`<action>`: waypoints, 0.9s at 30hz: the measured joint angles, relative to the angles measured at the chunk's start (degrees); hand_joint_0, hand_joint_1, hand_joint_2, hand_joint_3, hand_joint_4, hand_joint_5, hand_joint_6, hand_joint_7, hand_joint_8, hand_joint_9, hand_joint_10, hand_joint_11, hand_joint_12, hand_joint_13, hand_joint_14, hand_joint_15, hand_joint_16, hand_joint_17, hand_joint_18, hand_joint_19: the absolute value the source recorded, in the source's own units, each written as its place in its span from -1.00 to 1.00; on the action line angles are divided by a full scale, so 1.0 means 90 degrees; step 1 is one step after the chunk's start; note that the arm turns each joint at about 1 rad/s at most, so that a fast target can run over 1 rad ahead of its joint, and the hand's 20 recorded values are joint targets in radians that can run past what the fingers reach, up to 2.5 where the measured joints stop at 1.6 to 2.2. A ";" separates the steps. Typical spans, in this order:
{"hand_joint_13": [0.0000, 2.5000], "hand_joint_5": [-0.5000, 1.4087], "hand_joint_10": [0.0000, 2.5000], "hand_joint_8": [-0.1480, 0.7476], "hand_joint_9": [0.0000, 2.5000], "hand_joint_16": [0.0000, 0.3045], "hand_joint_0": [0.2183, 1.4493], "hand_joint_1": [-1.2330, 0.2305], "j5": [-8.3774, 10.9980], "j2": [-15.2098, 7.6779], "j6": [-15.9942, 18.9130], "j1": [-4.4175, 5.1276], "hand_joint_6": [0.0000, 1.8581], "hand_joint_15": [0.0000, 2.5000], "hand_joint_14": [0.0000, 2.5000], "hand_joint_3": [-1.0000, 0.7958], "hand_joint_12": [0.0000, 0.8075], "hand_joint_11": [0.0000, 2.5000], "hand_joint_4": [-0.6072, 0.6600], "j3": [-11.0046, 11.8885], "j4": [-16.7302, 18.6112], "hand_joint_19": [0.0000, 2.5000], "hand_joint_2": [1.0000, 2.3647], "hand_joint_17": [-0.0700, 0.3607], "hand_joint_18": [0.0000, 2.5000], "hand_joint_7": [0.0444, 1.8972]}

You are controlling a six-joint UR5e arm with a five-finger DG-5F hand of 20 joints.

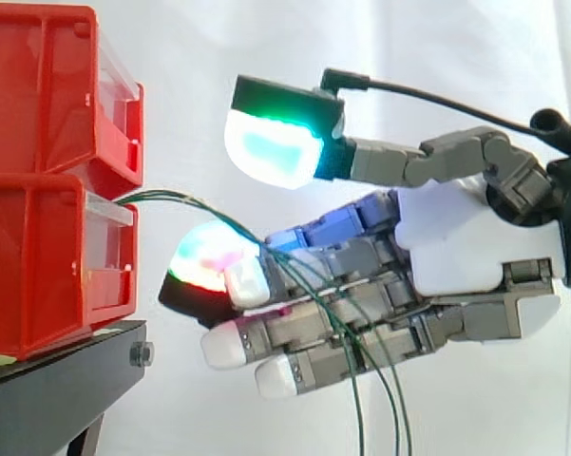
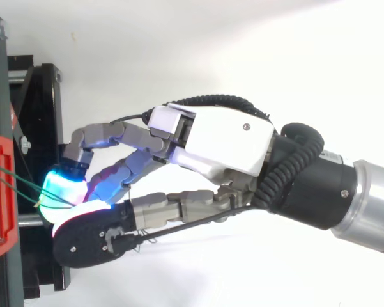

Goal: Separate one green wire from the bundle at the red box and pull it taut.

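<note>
Several thin green wires (image 1: 171, 197) leave the front of the lower red box (image 1: 38, 266), arch to the right and hang down across my hand (image 1: 456, 247). The hand reaches in from the right, close to the box, fingers stretched out towards it. One fingertip (image 1: 271, 147), glowing green and cyan, is raised above the wires. Another glowing fingertip (image 1: 207, 258) lies just under them, and the wires drape over the lower fingers. In the top view the wires (image 2: 13, 182) run from the red box (image 2: 3, 192) to the cyan fingertip (image 2: 61, 188) of the hand (image 2: 217, 141). Nothing is pinched.
A second red box (image 1: 47, 85) is stacked on the lower one, both on a black stand (image 1: 57, 380). A white curtain hangs behind. The wires' loose ends drop out of sight below the hand.
</note>
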 measured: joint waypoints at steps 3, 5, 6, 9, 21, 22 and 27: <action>-0.39 -0.57 -0.98 -0.08 -0.16 -0.71 -0.27 -0.06 -0.0029 0.0008 -0.0081 -0.0020 -0.46 -0.74 -0.99 -0.35 -0.26 -0.63 0.30 0.0093 -0.0067 -0.67 -0.99 -0.22 -0.54 0.27; -0.39 -0.57 -0.99 -0.06 -0.17 -0.71 -0.28 -0.07 -0.0041 0.0009 -0.0123 -0.0028 -0.46 -0.73 -0.99 -0.31 -0.26 -0.62 0.26 0.0136 -0.0099 -0.66 -0.98 -0.22 -0.54 0.34; -0.39 -0.57 -0.99 -0.07 -0.17 -0.71 -0.28 -0.08 -0.0048 0.0009 -0.0152 -0.0033 -0.46 -0.73 -0.99 -0.29 -0.25 -0.62 0.27 0.0161 -0.0117 -0.66 -0.98 -0.22 -0.53 0.41; -0.39 -0.58 -0.99 -0.06 -0.18 -0.71 -0.30 -0.09 -0.0058 0.0010 -0.0232 -0.0036 -0.40 -0.73 -0.99 -0.24 -0.25 -0.61 0.28 0.0197 -0.0137 -0.65 -0.98 -0.21 -0.53 0.38; -0.39 -0.66 -0.98 0.01 -0.22 -0.69 -0.33 -0.32 -0.0053 0.0011 -0.0412 -0.0019 -0.17 -0.70 -0.99 -0.15 -0.21 -0.51 0.34 0.0196 -0.0130 -0.64 -0.97 -0.18 -0.50 0.02; -0.38 -0.66 -0.98 0.01 -0.22 -0.69 -0.33 -0.33 -0.0052 0.0011 -0.0415 -0.0018 -0.17 -0.69 -0.99 -0.17 -0.20 -0.50 0.35 0.0195 -0.0132 -0.63 -0.97 -0.18 -0.50 0.04; -0.34 -0.65 -0.98 0.02 -0.11 -0.69 -0.38 -0.15 -0.0052 0.0011 -0.0418 -0.0016 -0.10 -0.69 -0.99 -0.36 -0.18 -0.44 0.36 0.0191 -0.0150 -0.63 -0.99 -0.18 -0.47 -0.02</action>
